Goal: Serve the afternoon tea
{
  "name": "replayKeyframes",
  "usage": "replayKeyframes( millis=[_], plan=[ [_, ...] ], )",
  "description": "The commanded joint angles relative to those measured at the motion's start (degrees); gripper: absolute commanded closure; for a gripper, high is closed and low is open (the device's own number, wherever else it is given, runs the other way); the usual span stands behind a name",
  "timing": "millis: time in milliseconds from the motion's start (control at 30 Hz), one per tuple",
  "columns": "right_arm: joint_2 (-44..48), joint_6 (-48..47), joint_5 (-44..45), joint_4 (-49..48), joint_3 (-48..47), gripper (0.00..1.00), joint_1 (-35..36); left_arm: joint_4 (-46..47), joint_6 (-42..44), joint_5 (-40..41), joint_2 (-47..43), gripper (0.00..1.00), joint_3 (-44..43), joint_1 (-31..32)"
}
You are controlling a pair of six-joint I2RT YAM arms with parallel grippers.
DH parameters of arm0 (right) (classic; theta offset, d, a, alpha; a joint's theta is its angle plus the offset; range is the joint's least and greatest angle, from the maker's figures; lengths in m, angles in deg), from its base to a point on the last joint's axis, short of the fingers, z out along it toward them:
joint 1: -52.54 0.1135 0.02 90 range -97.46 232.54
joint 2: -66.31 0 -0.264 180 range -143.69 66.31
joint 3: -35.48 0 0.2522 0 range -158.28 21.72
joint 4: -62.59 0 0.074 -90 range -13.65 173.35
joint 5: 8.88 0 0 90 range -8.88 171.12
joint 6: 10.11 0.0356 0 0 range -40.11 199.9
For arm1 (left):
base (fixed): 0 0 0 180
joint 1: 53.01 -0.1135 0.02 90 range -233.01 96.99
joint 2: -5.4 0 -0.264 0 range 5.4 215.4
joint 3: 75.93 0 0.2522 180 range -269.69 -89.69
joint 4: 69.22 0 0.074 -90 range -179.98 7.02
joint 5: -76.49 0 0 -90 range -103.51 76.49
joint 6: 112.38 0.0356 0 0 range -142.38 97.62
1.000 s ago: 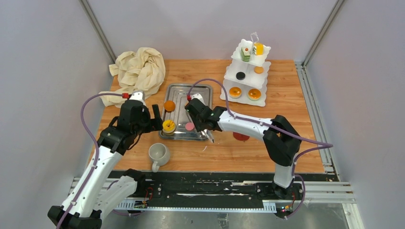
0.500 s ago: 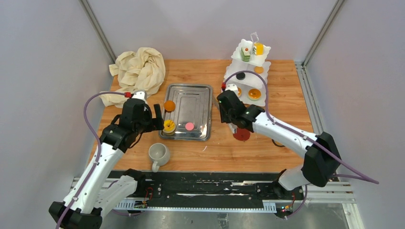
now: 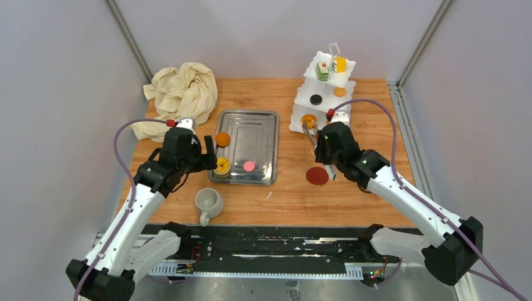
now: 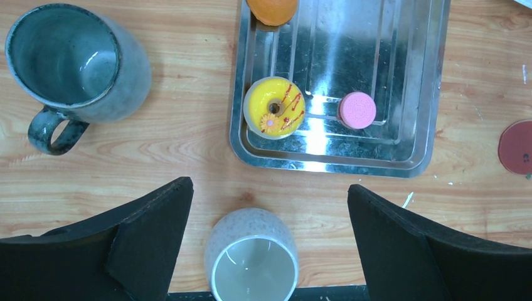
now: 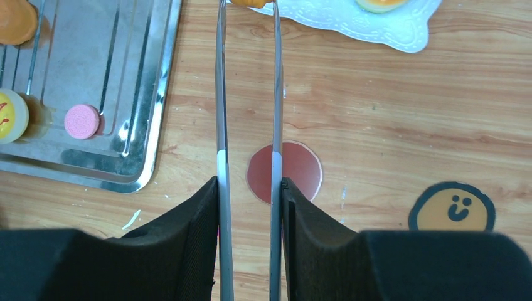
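Observation:
My right gripper (image 5: 250, 182) (image 3: 323, 147) is shut on steel tongs (image 5: 221, 94). The tong tips are in the air over the front of the bottom tier of the white stand (image 3: 300, 127) (image 5: 351, 22). An orange tart (image 5: 251, 2) (image 3: 308, 118) shows between them; whether it is squeezed I cannot tell. My left gripper (image 4: 270, 188) (image 3: 210, 160) hangs open above the off-white mug (image 4: 253, 257) (image 3: 209, 202). The grey mug (image 4: 75, 63) stands to the left. A yellow ring cake (image 4: 274, 107), a pink cake (image 4: 356, 110) and an orange cake (image 4: 271, 7) lie on the tray.
The steel tray (image 3: 263, 125) (image 4: 376, 37) sits mid-table. A crumpled cream cloth (image 3: 182, 94) lies at the back left. A red disc (image 3: 317, 176) (image 5: 295, 166) and a smiley sticker (image 5: 452, 207) lie flat on the wood. Upper stand tiers carry green-layered (image 3: 322, 70), black (image 3: 315, 100) and orange cakes.
The right arm has swung the tongs from the tray's near edge rightward to above the stand's bottom tier. The left arm has hardly moved.

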Motion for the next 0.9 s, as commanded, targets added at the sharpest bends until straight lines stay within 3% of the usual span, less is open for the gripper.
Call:
replayKeyframes(
  millis=[0, 233, 467, 667, 867],
  plan=[
    [3.9, -0.2, 1.0, 2.6, 1.5, 0.99, -2.4, 1.7, -0.1, -0.7, 0.1, 0.02, -0.6, -0.6],
    [10.1, -1.4, 1.0, 5.7, 4.2, 0.99, -9.9, 1.2, -0.3, -0.6, -0.5, 0.02, -0.7, -0.5],
    [12.7, -2.4, -5.1, 4.3, 5.4, 0.99, -23.0, 1.4, -0.8, -1.3, -0.7, 0.02, -0.6, -0.5],
    [6.8, -2.1, -15.9, -3.1, 4.0, 0.99, -33.5, 1.4, -0.8, -1.6, -0.6, 0.02, -0.6, -0.6],
    [0.1, -1.3, -21.4, -10.6, 1.9, 0.99, -36.8, 1.0, -0.4, -0.7, -0.7, 0.02, -0.9, -0.6]
  ],
)
